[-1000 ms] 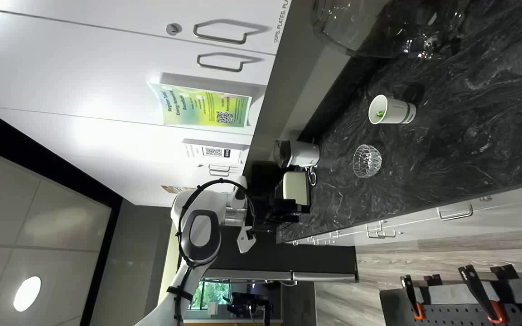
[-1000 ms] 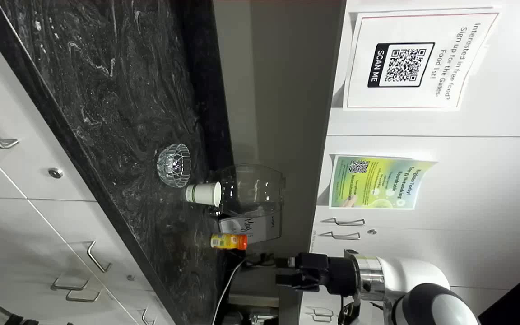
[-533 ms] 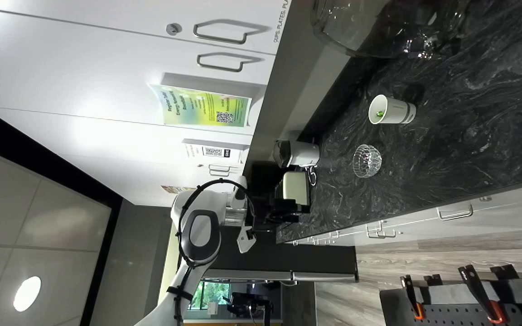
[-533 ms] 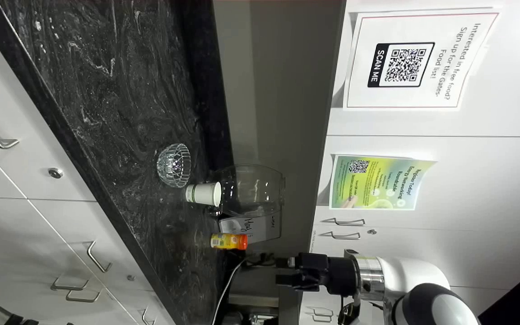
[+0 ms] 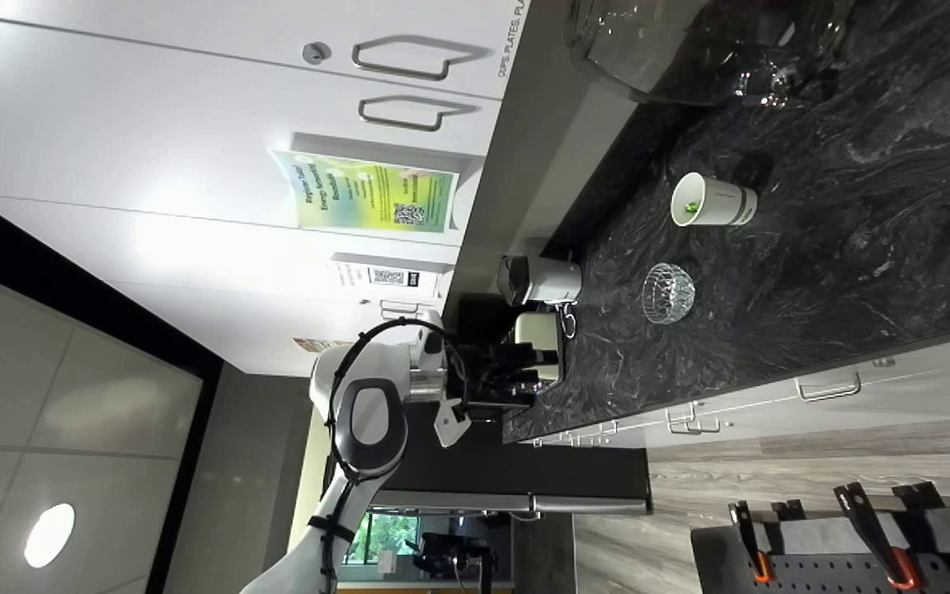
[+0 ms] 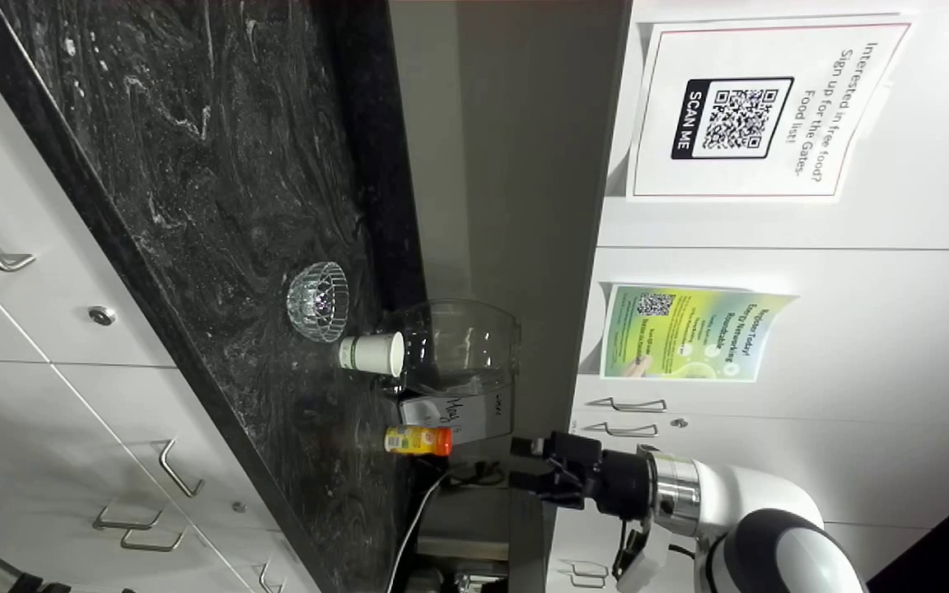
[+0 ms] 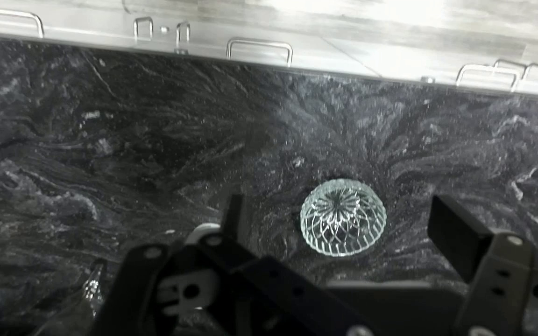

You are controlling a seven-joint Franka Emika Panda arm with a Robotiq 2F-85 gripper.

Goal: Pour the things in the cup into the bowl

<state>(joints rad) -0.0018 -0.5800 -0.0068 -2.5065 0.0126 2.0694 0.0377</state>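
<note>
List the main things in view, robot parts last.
cup: one, white, on counter
contents: count unclear, green, inside cup
bowl: one, clear, near cup
large glassware: one, clear, on counter
container: one, yellow and orange, on counter
sign: one, pale, near container
papers: several, white or green-yellow, on cabinets
appliances: at least two, white and cream, on counter
counter: one, black, between cabinets
cabinets: several, white, above and below
gripper: one, black, above counter
arm: one, white-grey, above gripper

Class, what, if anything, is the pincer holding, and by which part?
Nothing is held: the pincer is open; the cup and bowl rest on the counter.
</note>
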